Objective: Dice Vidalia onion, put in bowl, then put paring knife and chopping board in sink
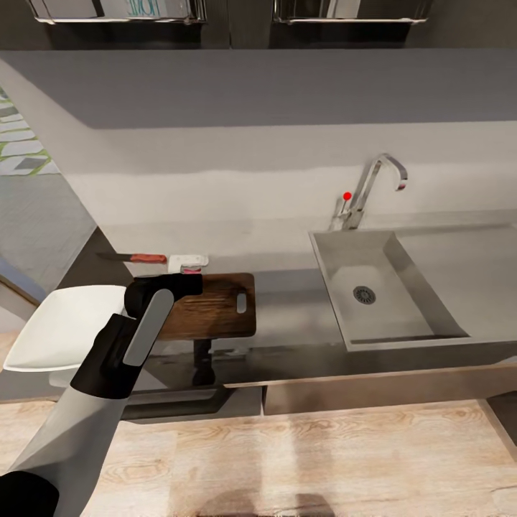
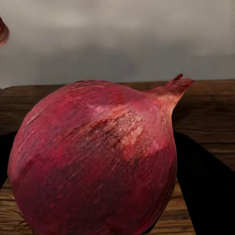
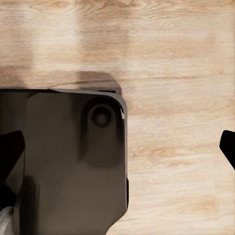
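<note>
A dark red Vidalia onion (image 2: 98,161) takes up most of the left wrist view, with dark fingers (image 2: 203,186) on both sides of it. In the head view my left gripper (image 1: 188,276) is shut on the onion (image 1: 190,270) over the far left corner of the brown chopping board (image 1: 215,305). The paring knife (image 1: 136,258), red-handled, lies on the countertop (image 1: 287,294) behind the board. The white bowl (image 1: 61,330) sits left of the board. The grey sink (image 1: 380,287) is to the right. My right gripper (image 3: 117,149) hangs open over the wooden floor.
A chrome tap (image 1: 377,183) with a red knob (image 1: 347,195) stands behind the sink. A pale wall runs behind the counter. The robot's dark base (image 3: 73,161) sits on the wood floor (image 1: 323,459) in front of the cabinets.
</note>
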You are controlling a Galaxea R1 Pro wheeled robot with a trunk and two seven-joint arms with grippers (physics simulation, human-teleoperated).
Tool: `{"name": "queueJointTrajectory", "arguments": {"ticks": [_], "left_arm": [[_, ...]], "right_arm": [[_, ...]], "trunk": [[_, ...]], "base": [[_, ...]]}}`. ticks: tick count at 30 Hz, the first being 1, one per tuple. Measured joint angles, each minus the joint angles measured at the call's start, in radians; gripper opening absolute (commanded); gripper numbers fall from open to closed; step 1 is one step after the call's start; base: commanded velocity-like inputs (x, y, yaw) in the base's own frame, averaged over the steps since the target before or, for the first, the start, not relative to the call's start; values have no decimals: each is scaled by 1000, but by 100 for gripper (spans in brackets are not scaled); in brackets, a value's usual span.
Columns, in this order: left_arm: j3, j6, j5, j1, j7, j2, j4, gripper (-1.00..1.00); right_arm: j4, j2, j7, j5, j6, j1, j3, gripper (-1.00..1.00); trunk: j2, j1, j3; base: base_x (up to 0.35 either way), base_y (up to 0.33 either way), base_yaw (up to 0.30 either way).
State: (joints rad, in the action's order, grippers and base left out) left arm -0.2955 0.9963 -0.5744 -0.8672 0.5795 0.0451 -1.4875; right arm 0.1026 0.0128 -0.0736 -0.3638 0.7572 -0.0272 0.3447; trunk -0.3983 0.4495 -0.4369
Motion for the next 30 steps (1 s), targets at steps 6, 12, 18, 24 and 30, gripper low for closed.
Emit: {"name": "queueJointTrajectory", "arguments": {"ticks": [6, 12, 18, 24, 30], "left_arm": [[0, 0, 0, 3, 0, 0, 2, -100], [1, 0, 0, 12, 0, 0, 2, -100], [1, 0, 0, 19, 0, 0, 3, -100], [0, 0, 0, 22, 0, 0, 3, -100], [0, 0, 0, 23, 0, 0, 3, -100]], "right_arm": [[0, 0, 0, 0, 0, 0, 0, 100], [-1, 1, 0, 0, 0, 0, 0, 100], [-1, 1, 0, 0, -1, 0, 0, 100], [-1, 1, 0, 0, -1, 0, 0, 100], [-1, 1, 0, 0, -1, 0, 0, 100]], "trunk": [[0, 0, -1], [0, 0, -1], [0, 0, -3], [0, 0, -8], [0, 0, -14]], "base": [[0, 0, 0], [0, 0, 0], [0, 0, 0], [0, 0, 0], [0, 0, 0]]}}
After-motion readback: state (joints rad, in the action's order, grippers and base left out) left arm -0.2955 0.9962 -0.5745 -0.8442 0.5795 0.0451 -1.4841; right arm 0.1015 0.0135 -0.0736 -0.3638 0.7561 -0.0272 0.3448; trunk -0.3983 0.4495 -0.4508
